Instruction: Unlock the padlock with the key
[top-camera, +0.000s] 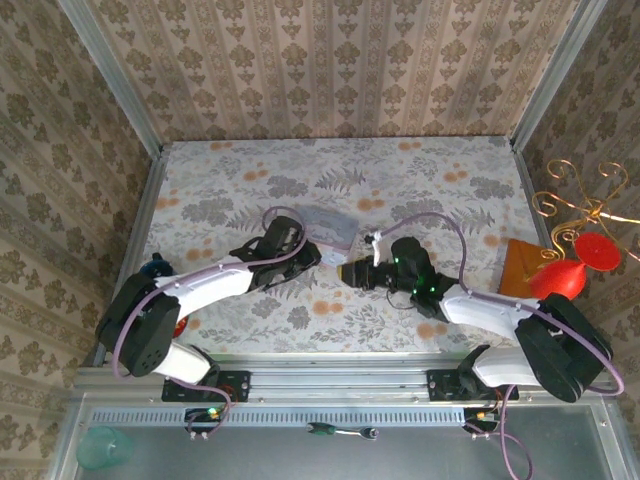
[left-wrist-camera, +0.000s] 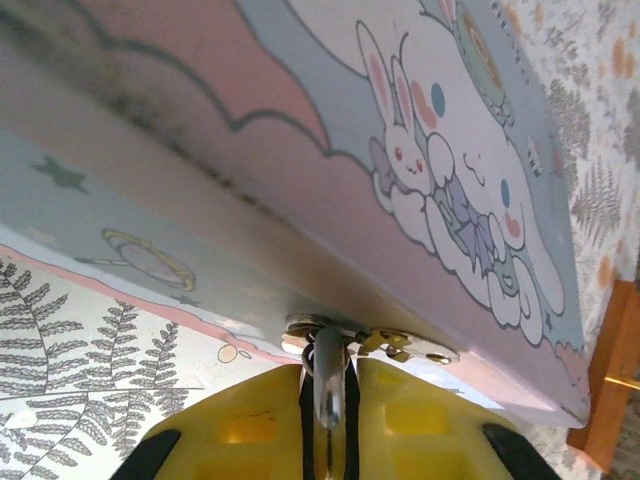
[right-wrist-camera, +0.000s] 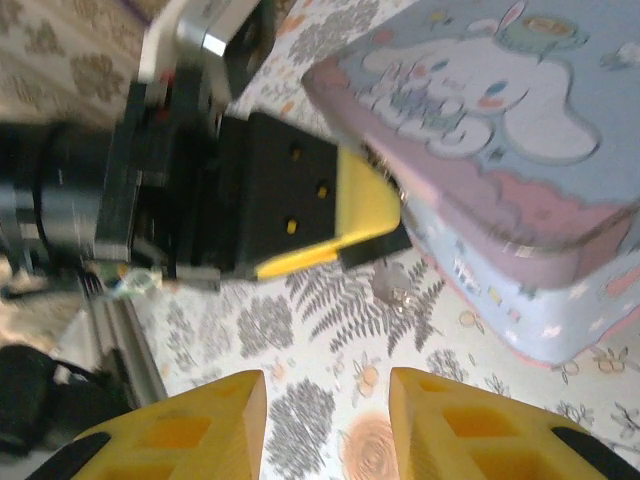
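At the bottom of the left wrist view, the left pincer (left-wrist-camera: 328, 372) is closed almost fully. A thin metal loop is nipped in the slit between its yellow fingers (left-wrist-camera: 250, 420). The loop looks like the shackle of the padlock (left-wrist-camera: 327, 400); the body is mostly hidden between the fingers. Just above the fingertips the loop passes through the small metal clasp (left-wrist-camera: 400, 348) on the front edge of the pastel tin (left-wrist-camera: 300, 150), whose cartoon rabbit lid takes up the upper part of the frame. The lock therefore hangs at the tin's clasp and is held steady there.

Low in the right wrist view, the right pincer (right-wrist-camera: 327, 420) is partly open, with bare flowered table (right-wrist-camera: 300, 340) showing in the gap and nothing held. Above centre of that frame, just below the other arm's yellow tip and beside the tin's near wall, a small pale metal thing lies on the table. It is probably the key (right-wrist-camera: 393, 290), though it is too blurred to be sure.

The task seems to be at fetching the key, with the lock already braced and not yet opened. The next move probably calls for the right pincer to come down over that sliver and pinch it by its wide end. It would then have to line the blade up with the keyhole, which none of the views shows. The key is thin and lies flat, so it could slip or skate away.
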